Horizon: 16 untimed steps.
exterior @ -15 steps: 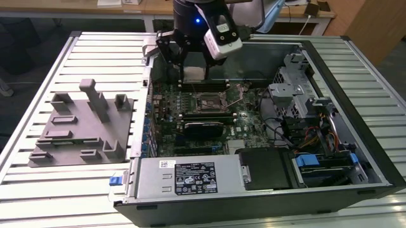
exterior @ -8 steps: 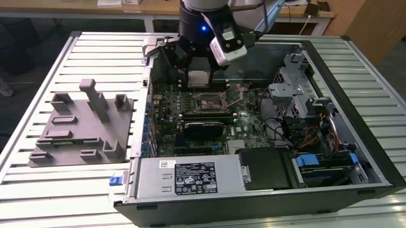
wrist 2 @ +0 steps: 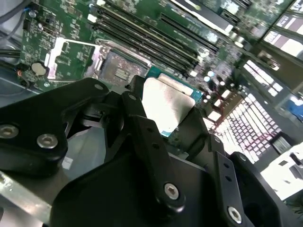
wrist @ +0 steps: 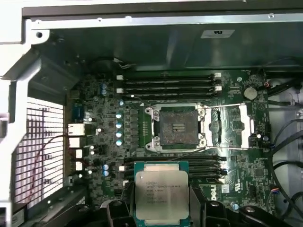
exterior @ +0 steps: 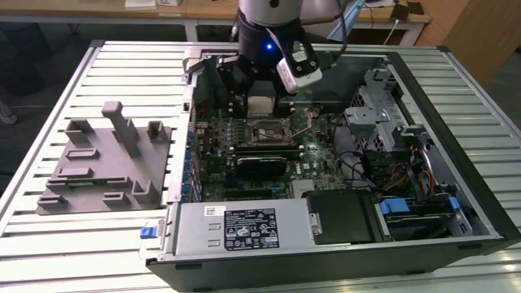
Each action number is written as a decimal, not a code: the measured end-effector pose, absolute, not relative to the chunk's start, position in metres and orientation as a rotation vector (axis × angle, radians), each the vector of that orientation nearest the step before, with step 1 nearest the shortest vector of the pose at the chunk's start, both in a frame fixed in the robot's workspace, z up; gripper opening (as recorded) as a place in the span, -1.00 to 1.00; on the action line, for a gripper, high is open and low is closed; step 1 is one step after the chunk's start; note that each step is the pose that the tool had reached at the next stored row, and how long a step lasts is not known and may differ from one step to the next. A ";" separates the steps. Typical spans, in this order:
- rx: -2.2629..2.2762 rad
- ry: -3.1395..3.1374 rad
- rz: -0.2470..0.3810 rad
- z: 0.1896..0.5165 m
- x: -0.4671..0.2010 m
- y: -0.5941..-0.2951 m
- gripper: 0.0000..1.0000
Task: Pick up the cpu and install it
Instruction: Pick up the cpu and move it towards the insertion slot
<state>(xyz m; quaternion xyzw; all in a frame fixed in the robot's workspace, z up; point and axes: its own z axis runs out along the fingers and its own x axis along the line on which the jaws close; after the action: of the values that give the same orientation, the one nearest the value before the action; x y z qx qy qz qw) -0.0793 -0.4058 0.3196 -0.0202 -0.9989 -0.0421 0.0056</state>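
Jaws clamp the cpu by two opposite edges, above the motherboard, just beside the open socket; the socket's frame edges stand unobstructed.

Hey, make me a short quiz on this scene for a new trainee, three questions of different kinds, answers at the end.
1. True or false: the cpu is already seated in the socket.
2. What does the gripper hold? A: a screwdriver. B: the cpu. C: nothing.
3. Fill in: in the exterior view, the grey fixture lies on the table to the computer case's ____.

Key
1. False: the socket is empty and the cpu is held clear of it.
2. B.
3. Left.
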 end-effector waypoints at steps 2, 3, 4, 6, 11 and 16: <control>-0.063 -3.127 -0.132 0.316 -0.075 -0.405 0.09; -0.063 -3.127 -0.132 0.314 -0.072 -0.405 0.09; -0.063 -3.127 -0.132 0.312 -0.070 -0.405 0.09; -0.063 -3.127 -0.132 0.309 -0.066 -0.404 0.09; -0.063 -3.127 -0.132 0.300 -0.058 -0.400 0.09; -0.063 -3.127 -0.132 0.290 -0.056 -0.393 0.09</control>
<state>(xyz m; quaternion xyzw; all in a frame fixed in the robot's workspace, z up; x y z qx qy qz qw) -0.0563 -0.3927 0.2905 -0.0202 -0.9989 -0.0421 0.0056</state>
